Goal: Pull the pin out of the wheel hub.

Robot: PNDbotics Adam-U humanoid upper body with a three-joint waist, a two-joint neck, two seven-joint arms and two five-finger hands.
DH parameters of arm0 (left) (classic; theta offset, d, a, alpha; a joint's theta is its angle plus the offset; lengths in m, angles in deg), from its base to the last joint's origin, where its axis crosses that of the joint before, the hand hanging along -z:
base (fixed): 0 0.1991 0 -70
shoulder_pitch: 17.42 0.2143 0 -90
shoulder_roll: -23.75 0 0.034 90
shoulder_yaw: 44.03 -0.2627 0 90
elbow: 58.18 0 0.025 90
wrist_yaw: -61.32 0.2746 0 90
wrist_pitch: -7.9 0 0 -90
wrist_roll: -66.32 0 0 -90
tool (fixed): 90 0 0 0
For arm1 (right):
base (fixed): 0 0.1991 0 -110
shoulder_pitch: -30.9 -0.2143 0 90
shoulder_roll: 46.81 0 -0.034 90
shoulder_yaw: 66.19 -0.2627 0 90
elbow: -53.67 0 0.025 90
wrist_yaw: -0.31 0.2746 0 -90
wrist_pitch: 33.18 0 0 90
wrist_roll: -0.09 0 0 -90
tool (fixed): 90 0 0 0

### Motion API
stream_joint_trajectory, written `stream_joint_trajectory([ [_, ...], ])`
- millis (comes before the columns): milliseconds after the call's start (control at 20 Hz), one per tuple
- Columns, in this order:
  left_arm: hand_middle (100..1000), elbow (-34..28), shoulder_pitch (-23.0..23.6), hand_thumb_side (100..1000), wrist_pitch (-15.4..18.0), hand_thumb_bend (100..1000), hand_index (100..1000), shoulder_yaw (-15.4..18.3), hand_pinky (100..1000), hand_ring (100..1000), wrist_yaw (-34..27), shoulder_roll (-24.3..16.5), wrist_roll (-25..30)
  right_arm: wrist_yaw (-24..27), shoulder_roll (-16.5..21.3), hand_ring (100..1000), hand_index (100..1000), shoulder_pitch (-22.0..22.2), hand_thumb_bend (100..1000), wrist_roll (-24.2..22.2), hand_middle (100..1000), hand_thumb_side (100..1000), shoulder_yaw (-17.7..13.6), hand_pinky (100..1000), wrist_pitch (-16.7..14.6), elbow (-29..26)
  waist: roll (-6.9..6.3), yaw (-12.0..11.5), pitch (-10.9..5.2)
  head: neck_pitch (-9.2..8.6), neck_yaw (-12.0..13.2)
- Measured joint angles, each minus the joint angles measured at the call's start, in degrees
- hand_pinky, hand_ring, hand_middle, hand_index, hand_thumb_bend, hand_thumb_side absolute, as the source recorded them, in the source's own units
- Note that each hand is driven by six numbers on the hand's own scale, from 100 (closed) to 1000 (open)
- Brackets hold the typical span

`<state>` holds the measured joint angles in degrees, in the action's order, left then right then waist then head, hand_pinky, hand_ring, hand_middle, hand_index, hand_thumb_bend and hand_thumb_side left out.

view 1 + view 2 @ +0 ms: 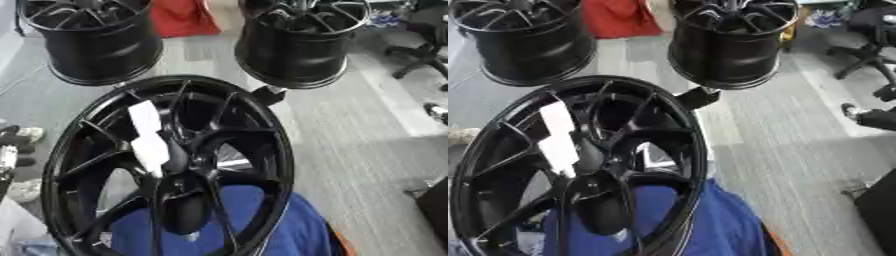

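A large black wheel hub [219, 130] stands tilted in the foreground and fills the lower left of both eye views. A white elongated piece [147, 136] lies across its spokes just left of the centre bore, running from upper left to lower right. It reads as the pin. Through the spokes and below the rim shows a blue cloth [289, 230]. My right hand shows at the right edge of the right eye view; my left hand shows in neither view.
Two more black wheels stand on the grey floor behind, one at the back left [96, 45] and one at the back right [297, 50]. A red object [182, 17] lies between them. An office chair base [420, 55] is at the right, and a dark shape [435, 207] at the lower right edge.
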<state>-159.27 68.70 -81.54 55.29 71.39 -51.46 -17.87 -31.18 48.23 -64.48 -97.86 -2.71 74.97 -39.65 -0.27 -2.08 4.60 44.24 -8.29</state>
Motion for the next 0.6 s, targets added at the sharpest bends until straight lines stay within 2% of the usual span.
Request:
stream_joint_trajectory([
  [50,639,0.00,0.00,676,0.05,147,808,-0.11,623,676,-0.06,0.21,0.10,0.91,-1.38,672,803,0.26,493,0.98,791,256,0.18,566,-0.98,-1.60,-0.08,-0.08,0.01,0.00,-0.03],
  [100,639,0.02,-0.01,690,0.10,146,808,-0.25,623,677,-0.16,0.31,0.17,1.91,-2.73,677,816,0.50,338,1.96,797,333,0.69,569,-1.96,-3.21,-0.14,-0.07,0.04,0.00,-0.04],
  [400,641,0.15,-0.04,687,0.47,147,807,-0.72,623,678,-0.87,0.77,0.32,7.69,-10.69,677,814,3.87,328,7.86,796,296,7.57,571,-7.82,-12.72,-0.69,-0.31,0.26,0.00,0.32],
  [600,645,0.16,-0.17,688,0.74,150,811,-1.16,624,681,-1.42,0.77,0.15,11.62,-13.38,681,816,5.95,323,11.80,798,290,13.31,575,-10.80,-17.67,-0.75,0.01,0.46,0.00,1.21],
])
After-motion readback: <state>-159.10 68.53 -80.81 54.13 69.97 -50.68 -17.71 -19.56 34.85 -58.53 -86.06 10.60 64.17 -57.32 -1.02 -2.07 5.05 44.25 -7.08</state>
